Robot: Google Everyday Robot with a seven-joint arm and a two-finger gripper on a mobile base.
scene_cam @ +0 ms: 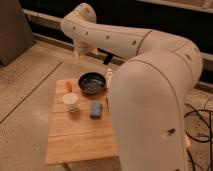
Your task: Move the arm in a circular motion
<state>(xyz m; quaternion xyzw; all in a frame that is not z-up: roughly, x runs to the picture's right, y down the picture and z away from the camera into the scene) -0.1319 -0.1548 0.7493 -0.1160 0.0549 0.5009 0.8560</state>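
The cream-white arm [150,85] fills the right side of the camera view, and its thick rounded segments reach up and left to a bulbous joint [80,17]. My gripper [85,51] hangs below that joint, above the floor just beyond the far edge of the wooden table [75,137]. It is well above the tabletop items and touches none of them. Nothing shows in its grasp.
On the table stand a black bowl [92,82], a white cup [70,101], a blue sponge [95,109], an orange item [68,86] and a white bottle [109,75]. Black cables [200,120] lie on the floor at right. A dark wall runs behind.
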